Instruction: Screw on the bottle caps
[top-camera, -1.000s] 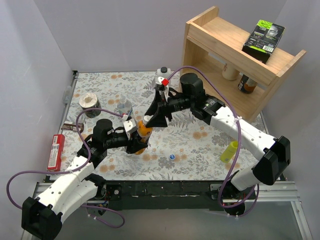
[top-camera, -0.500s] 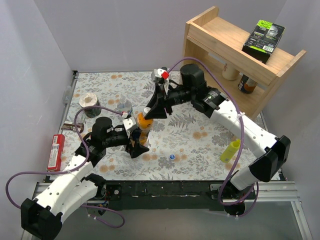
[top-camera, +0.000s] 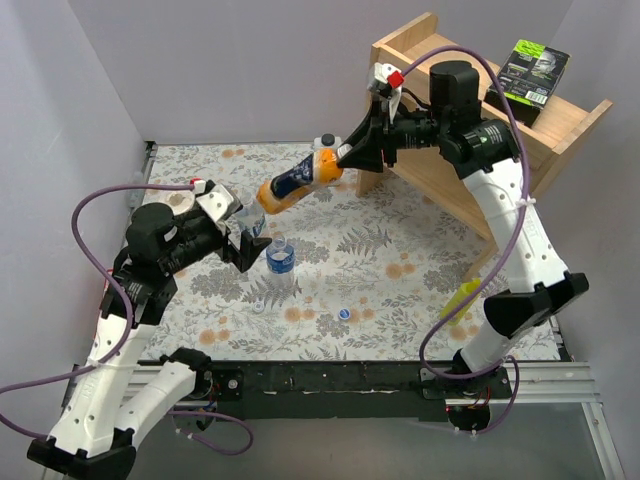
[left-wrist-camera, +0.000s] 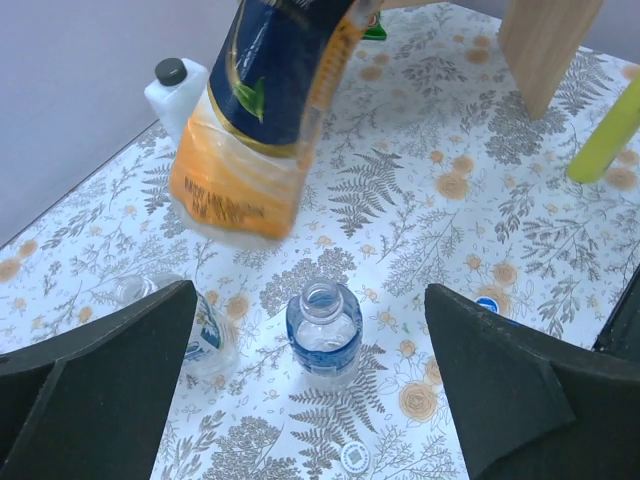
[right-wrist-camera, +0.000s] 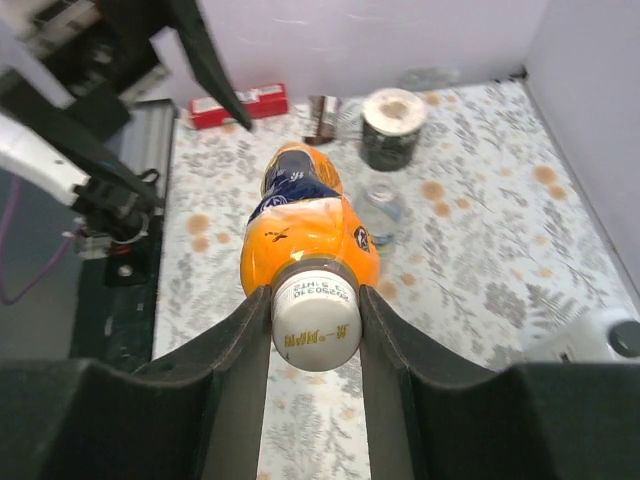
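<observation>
floral table (top-camera: 400, 240), wooden shelf (top-camera: 440, 70) near mid-air orange bottle (top-camera: 295, 182)

**How many of each**

There are three drink bottles: one orange bottle (top-camera: 297, 180) and two clear ones, the near clear bottle (top-camera: 280, 256) and the far clear bottle (left-wrist-camera: 212, 335).

There are three small caps: one blue cap (top-camera: 343, 314), one loose white cap (top-camera: 258, 306), and one white cap on top of the orange bottle (right-wrist-camera: 316, 322).

There is one square bottle (top-camera: 325, 143), one yellow bottle (top-camera: 460, 298), one shelf (top-camera: 470, 110) and two boxes (top-camera: 527, 68).
</observation>
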